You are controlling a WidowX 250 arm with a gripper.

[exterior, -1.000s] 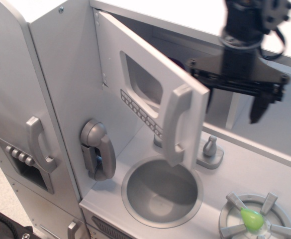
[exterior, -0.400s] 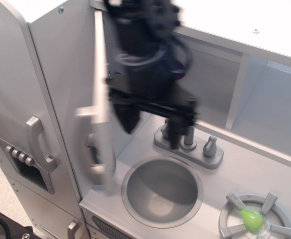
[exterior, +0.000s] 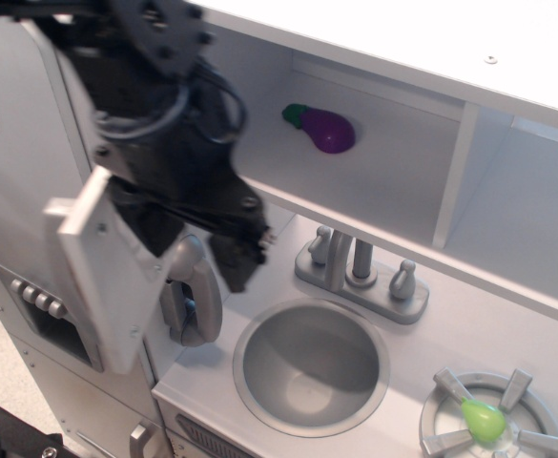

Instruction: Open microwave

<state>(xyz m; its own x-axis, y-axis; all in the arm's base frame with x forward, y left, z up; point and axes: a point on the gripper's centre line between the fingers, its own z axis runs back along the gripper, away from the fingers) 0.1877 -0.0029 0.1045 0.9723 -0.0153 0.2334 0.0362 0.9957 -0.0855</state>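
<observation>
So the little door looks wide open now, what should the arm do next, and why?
Probably just back the hand away to the right. The microwave door is swung far out to the left, and the compartment with the purple eggplant lies fully exposed, so nothing seems left to push.

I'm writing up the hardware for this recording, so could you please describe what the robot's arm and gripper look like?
The arm is black throughout, built from angular, plate-like parts with small visible screw heads. Loops of black cable hang along its side. The gripper is also black, with a wide flat body that tapers into dark pointed fingers. No markings, labels or coloured parts are visible.
</observation>
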